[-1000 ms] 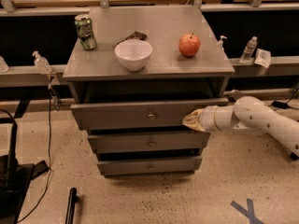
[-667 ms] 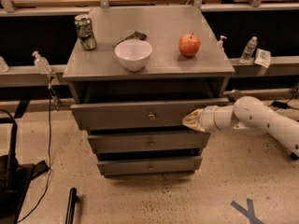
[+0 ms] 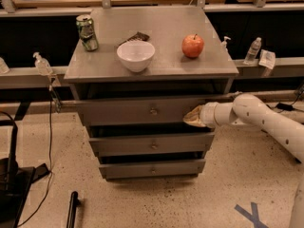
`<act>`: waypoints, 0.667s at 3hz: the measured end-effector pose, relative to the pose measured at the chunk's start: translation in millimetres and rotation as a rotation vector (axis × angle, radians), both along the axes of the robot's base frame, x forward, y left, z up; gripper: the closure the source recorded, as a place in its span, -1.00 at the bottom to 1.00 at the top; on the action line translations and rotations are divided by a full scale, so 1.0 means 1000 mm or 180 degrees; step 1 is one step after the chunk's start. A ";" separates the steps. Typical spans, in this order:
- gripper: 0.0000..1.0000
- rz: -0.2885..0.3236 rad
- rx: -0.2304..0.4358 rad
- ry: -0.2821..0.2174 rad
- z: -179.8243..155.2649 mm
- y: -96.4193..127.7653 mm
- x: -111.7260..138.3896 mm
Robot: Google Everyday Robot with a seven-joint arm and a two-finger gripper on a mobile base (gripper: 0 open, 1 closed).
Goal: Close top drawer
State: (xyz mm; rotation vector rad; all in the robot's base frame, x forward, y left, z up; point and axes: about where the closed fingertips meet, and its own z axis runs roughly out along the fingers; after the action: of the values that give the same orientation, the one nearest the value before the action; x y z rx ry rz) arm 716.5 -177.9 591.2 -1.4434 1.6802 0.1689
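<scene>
The top drawer (image 3: 123, 111) is the widest grey front of the cabinet, with a small round metal knob (image 3: 153, 111) at its centre. It stands pulled out a little, with a dark gap under the cabinet top. My gripper (image 3: 191, 118) comes in from the right on a white arm and rests against the right end of the drawer front. Two shorter grey drawers sit below it.
On the cabinet top (image 3: 156, 63) stand a green can (image 3: 87, 32), a white bowl (image 3: 136, 55), a red apple (image 3: 193, 45) and a small dark packet (image 3: 135, 37). Bottles stand on rails at both sides. A dark stand is at the lower left floor.
The gripper has moved inward, still at the right end of the top drawer front. The drawer front has been pushed in a little.
</scene>
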 end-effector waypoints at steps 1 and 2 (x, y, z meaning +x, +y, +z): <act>1.00 0.0000 0.0000 0.0000 0.000 0.000 -0.001; 1.00 -0.0009 0.0008 -0.0021 -0.001 -0.002 0.004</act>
State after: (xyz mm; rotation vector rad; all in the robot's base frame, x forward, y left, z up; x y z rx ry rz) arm 720.0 -179.7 590.7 -1.4382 1.6761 0.1642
